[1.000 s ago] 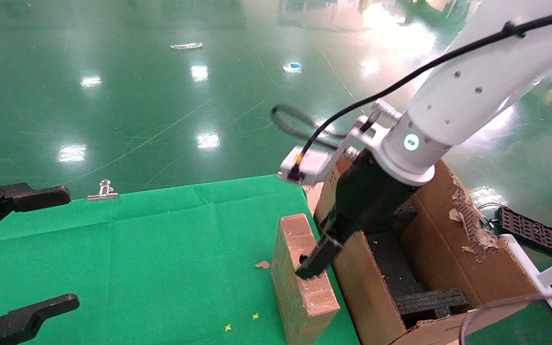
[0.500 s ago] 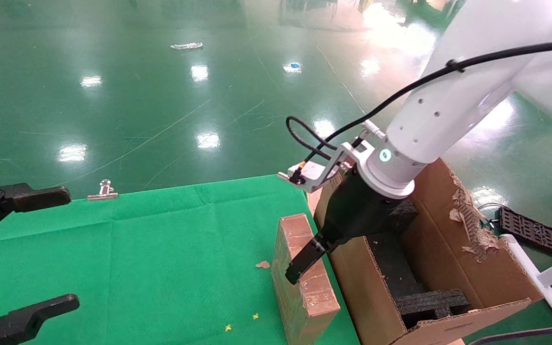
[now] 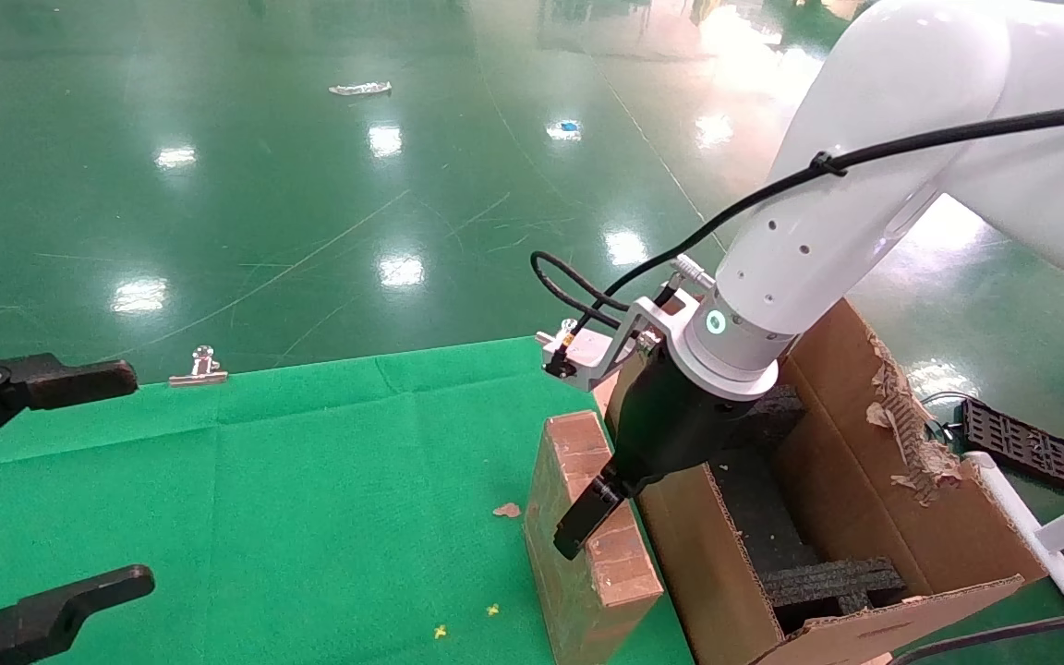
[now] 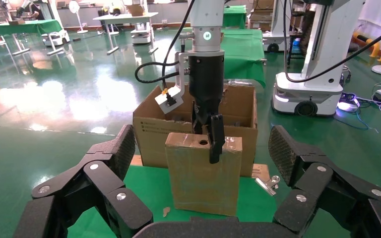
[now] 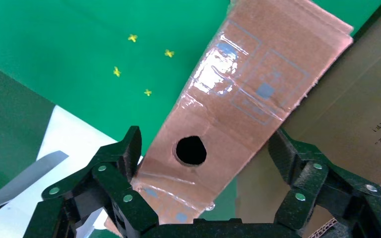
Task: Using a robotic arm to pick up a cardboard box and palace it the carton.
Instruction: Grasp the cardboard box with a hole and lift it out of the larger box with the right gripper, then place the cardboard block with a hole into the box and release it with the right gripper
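Lowered since a second ago: right gripper point(image 3: 598, 517), fingers spread wide astride the cardboard box point(image 3: 587, 536), nothing clamped yet. Standing on edge, close to the carton point(image 3: 864, 480). Risk of tipping if closed off-centre. Left gripper point(image 3: 42, 480) parked, open.

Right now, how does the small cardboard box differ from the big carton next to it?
The cardboard box is far smaller than the carton. The box is closed and taped, with a round hole in its top edge; the carton is open, with black foam blocks inside and a torn flap. The right gripper straddles the box; nothing grips the carton. Both are brown cardboard.
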Robot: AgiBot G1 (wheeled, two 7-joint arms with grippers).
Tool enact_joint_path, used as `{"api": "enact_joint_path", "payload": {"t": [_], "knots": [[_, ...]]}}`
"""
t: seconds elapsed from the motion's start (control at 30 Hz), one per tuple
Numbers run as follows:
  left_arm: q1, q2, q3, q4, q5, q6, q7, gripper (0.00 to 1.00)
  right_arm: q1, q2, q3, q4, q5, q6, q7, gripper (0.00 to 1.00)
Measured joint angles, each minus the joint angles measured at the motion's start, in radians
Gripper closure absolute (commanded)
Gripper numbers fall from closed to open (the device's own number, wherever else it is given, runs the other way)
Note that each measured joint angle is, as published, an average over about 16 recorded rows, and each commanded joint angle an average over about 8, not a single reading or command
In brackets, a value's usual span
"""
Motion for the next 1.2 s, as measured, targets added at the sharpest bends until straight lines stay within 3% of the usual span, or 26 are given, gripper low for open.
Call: {"api": "enact_joint_path", "payload": {"t": [0.73,0.93,1.2], "knots": [[0.0,0.0,0.001,0.0,-0.001,0.0,0.0,1.0,-0.004,0.038,-0.001,0.038,-0.02,0.032,0.004,1.0],[0.0,0.0,0.001,0.0,-0.001,-0.001,0.001,1.0,0.041,0.095,0.04,0.048,-0.002,0.059,-0.062,1.0],[0.0,-0.001,0.002,0.0,-0.001,-0.001,0.001,1.0,0.151,0.233,0.13,0.035,0.013,0.118,-0.217,1.0]]}}
